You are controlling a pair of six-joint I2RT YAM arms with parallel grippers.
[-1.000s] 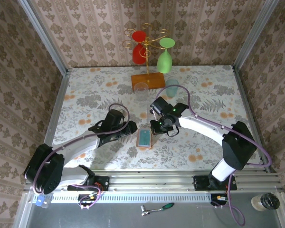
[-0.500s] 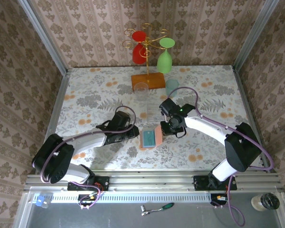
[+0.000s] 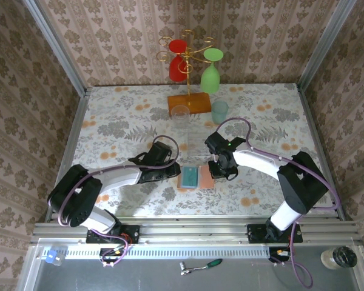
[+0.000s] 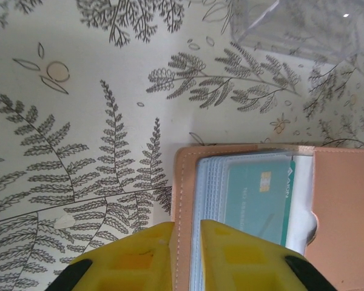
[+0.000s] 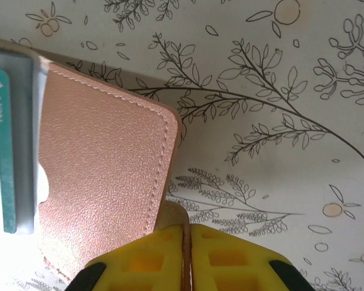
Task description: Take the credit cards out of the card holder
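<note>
Left claw [image 4: 187, 235], right claw [image 5: 187, 235] — card holder [image 4: 344, 206] edges

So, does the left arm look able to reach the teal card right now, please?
Probably not yet: the left gripper is closing on an edge of the card holder; the teal card sits in its pockets.

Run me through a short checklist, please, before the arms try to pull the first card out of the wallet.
1. The wallet lies open, pockets up: ok.
2. The left claw is still closing on its left edge: not yet.
3. The right claw is shut on the right cover: ok.
4. A teal card shows in the pockets: ok.
5. One claw is free to pull it: not ok, both are busy with the wallet.
6. Number of cards behind it: cannot tell.
</note>
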